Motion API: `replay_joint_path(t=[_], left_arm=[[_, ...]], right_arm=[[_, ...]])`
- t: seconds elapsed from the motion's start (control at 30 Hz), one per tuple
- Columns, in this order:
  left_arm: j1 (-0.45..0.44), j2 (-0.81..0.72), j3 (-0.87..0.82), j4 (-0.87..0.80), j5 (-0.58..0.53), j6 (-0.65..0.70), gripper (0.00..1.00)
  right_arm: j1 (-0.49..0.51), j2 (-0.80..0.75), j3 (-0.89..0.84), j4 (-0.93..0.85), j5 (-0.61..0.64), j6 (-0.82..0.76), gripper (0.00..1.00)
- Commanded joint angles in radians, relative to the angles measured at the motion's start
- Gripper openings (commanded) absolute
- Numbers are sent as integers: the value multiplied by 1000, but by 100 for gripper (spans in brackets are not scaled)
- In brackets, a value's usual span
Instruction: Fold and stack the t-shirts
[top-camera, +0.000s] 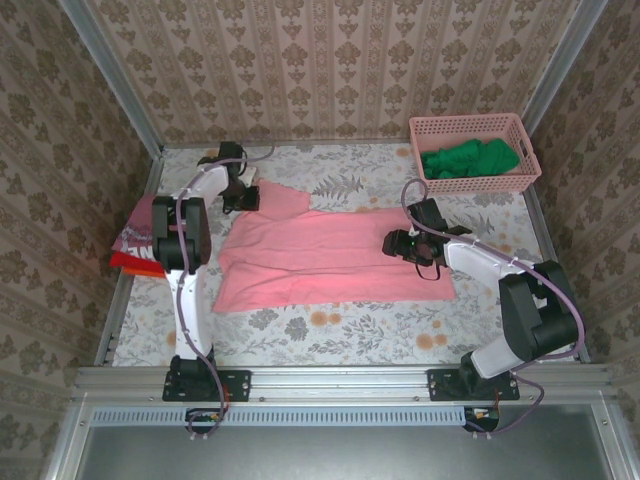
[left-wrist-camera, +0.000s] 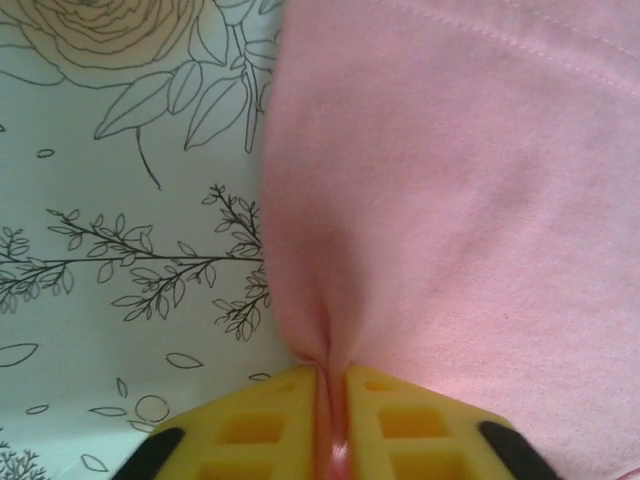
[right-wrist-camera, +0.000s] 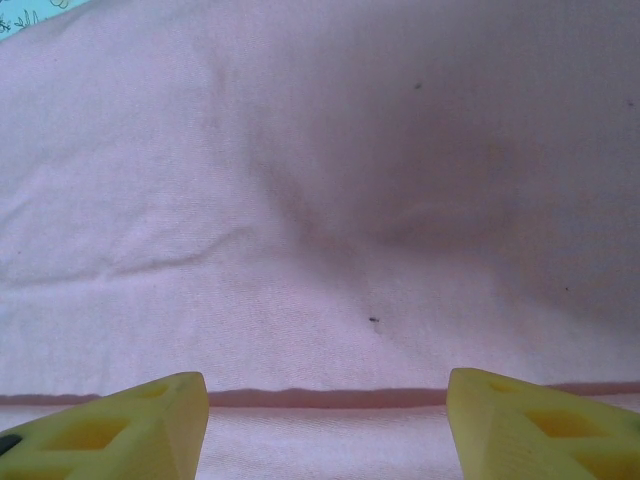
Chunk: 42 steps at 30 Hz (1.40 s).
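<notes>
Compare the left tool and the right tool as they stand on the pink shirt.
The left tool is shut, pinching an edge fold of the salmon-pink t-shirt; the right tool is open, fingers wide apart above flat cloth. The left tool sits at the shirt's far-left corner, the right tool toward its right end. Both have yellow fingers and work the same shirt.

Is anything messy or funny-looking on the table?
Yes. The red shirts lie in a flat stack at the left edge of the table, folded. The pink shirt lies a little crooked, with one corner pinched in the left gripper. The green cloth is bunched in the basket.
</notes>
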Motion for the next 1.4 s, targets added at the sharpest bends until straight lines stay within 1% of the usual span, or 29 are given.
replay_joint_path(t=[0.0, 0.03, 0.07, 0.2, 0.27, 0.3, 0.33, 0.47, 0.53, 0.73, 0.83, 0.9, 1.0, 1.13, 1.23, 1.37], left_arm=[[16, -69, -34, 18, -28, -19, 9], [19, -73, -40, 24, -29, -24, 9], [21, -76, -44, 28, -26, -27, 12], [24, -80, -49, 32, -25, -36, 14], [26, -81, -49, 34, -20, -40, 22], [27, -83, -49, 34, -17, -44, 23], [28, -86, -50, 37, -17, -46, 23], [29, -95, -66, 46, -16, -51, 15], [30, -92, -67, 44, -9, -49, 15], [31, -70, -69, 33, 36, -51, 23], [31, -62, -67, 28, 43, -48, 23], [33, -56, -64, 22, 43, -46, 20], [34, -48, -56, 12, 49, -43, 20], [34, -38, -53, 8, 47, -42, 15], [35, -29, -44, -9, 35, -39, 21], [35, -25, -40, -19, 16, -33, 20]], right_arm=[[0, 17, 15, 0, 3, 0, 65], [0, 18, 14, 0, 1, 1, 65], [0, 17, 13, 1, 0, 1, 65], [0, 19, 12, 3, 2, 3, 65], [0, 21, 13, 4, 3, 4, 65], [0, 23, 14, 1, 4, 3, 65], [-1, 22, 14, 1, 4, 3, 65], [0, 29, 16, 1, 3, 4, 65], [0, 30, 15, 4, 0, 5, 65], [0, 35, 21, 3, 0, 3, 65], [0, 37, 21, 4, 0, 3, 65], [-1, 37, 22, 4, -1, 3, 65], [0, 36, 22, 4, 0, 3, 65], [-1, 31, 25, 3, 5, 0, 65], [-2, 29, 38, -7, 21, -10, 65], [-8, 24, 57, -17, 24, -20, 65]])
